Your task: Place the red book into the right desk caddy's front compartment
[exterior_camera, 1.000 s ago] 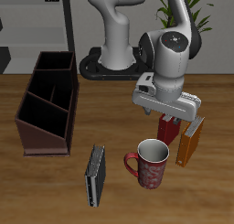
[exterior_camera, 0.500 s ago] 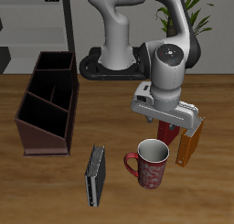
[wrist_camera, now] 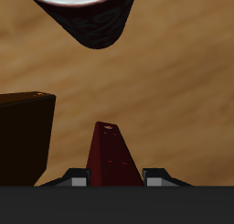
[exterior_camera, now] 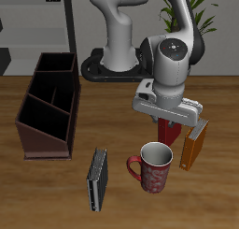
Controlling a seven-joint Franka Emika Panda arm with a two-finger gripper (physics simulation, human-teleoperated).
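Leftmost stands the caddy (exterior_camera: 49, 106), a dark maroon box with open-topped sections, well apart from everything else. Next, nearer the table's (exterior_camera: 112, 102) front edge, a black-grey book (exterior_camera: 97, 179) stands upright on the wood. Beside it sits a red mug (exterior_camera: 152, 166), its handle turned toward that book. Just behind the mug the red book (exterior_camera: 172, 132) stands upright, its top gripped by the gripper (exterior_camera: 171, 117), whose jaws are closed narrowly on it; the wrist view shows the red book (wrist_camera: 112, 155) held between the fingers (wrist_camera: 77, 179). Touching or just beside it, an orange-brown book (exterior_camera: 194, 146) stands upright too. A potted plant (exterior_camera: 191, 8) rises at the back.
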